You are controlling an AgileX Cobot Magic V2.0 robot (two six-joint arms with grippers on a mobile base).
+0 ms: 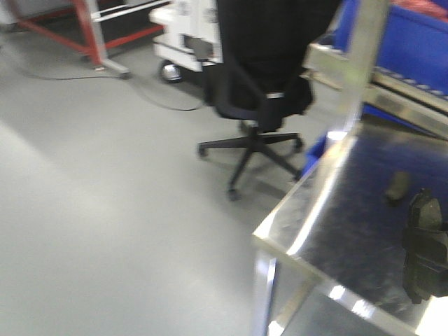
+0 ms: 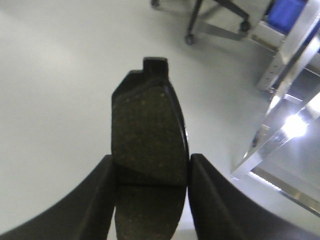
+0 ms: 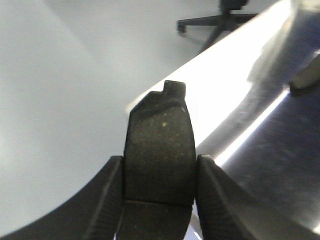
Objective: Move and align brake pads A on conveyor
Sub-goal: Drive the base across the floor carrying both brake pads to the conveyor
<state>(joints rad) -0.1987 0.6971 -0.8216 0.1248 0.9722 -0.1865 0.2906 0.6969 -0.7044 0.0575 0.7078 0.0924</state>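
Observation:
In the left wrist view my left gripper (image 2: 150, 165) is shut on a brake pad (image 2: 147, 115), a dark grey oblong with a groove across it, held upright over the grey floor. My right gripper (image 3: 160, 165) is shut on a second, similar brake pad (image 3: 160, 135), which hangs over the near edge of the shiny steel table (image 3: 280, 150). In the front view another small pad (image 1: 397, 187) lies on the steel table (image 1: 336, 217). A larger dark blurred shape (image 1: 423, 245) shows at the right edge. The conveyor belt is out of view.
A black office chair (image 1: 259, 91) stands on the grey floor left of the table. A red metal frame (image 1: 77, 31) and a white wheeled unit (image 1: 183, 35) are at the back. Blue bins (image 1: 420, 42) sit behind the table. A cable (image 1: 150, 94) lies on the floor.

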